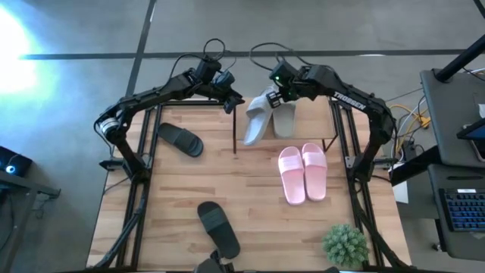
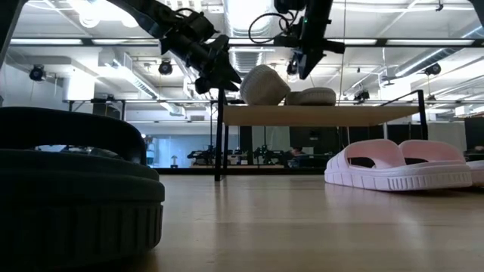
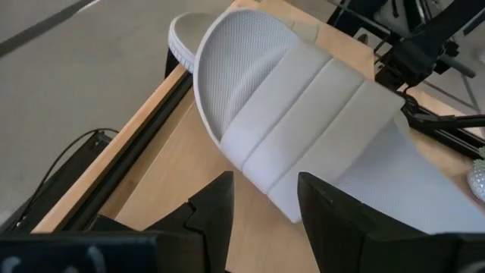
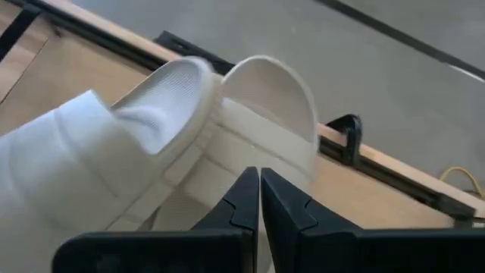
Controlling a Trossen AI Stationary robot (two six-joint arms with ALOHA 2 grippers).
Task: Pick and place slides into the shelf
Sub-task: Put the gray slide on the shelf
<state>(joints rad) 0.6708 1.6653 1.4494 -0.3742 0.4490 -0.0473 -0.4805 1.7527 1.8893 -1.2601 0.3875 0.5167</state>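
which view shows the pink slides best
The high view: both pink slides lie whole, side by side on the table, in front of the shelf. The low view shows them side-on only. Neither wrist view shows them.

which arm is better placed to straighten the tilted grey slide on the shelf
Left. The left gripper is open right in front of the tilted grey slide on the shelf. The right gripper is shut beside the flat grey slide.

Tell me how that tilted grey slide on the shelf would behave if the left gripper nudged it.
The grey slide leans on its partner and overhangs the shelf edge, so it would probably tip or slip off. It looks like thick moulded foam: likely light, slightly springy, not fragile. The left gripper hangs open beside it.
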